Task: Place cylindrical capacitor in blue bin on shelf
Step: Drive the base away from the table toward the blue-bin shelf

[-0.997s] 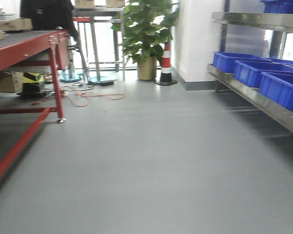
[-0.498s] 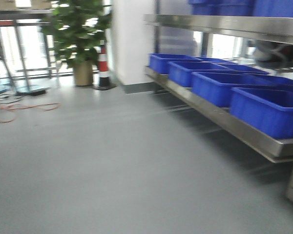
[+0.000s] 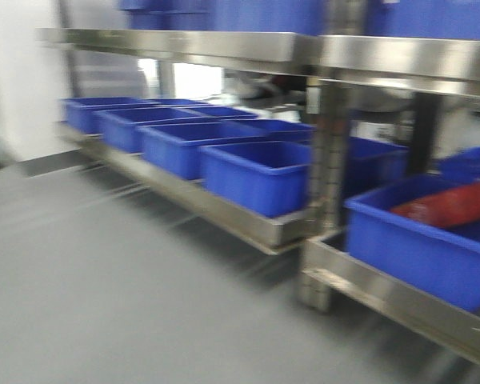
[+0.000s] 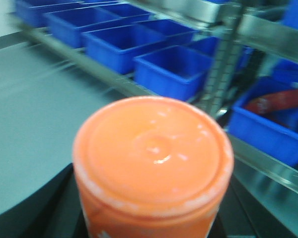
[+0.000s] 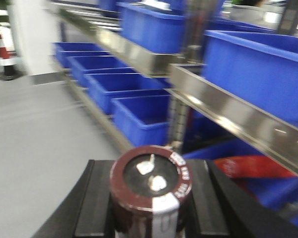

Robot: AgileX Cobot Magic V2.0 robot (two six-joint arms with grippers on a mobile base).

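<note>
Jaws of my right gripper [image 5: 151, 210] are clamped on the cylindrical capacitor [image 5: 151, 181], upright, terminals up, out over the open floor. I judge that leaves it not yet ready to lower into a blue bin [image 3: 256, 180]. An orange can [image 4: 153, 153] fills my left gripper [image 4: 149, 227] view; its grip I cannot tell.

No legible text anywhere; only blurred white print on the cylindrical capacitor [image 5: 151, 188].

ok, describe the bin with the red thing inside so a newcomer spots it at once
Start at the stainless steel shelf, lowest tier, and find the upright post. The blue bin just right of it is the one. It alone shows a red object inside.
</note>
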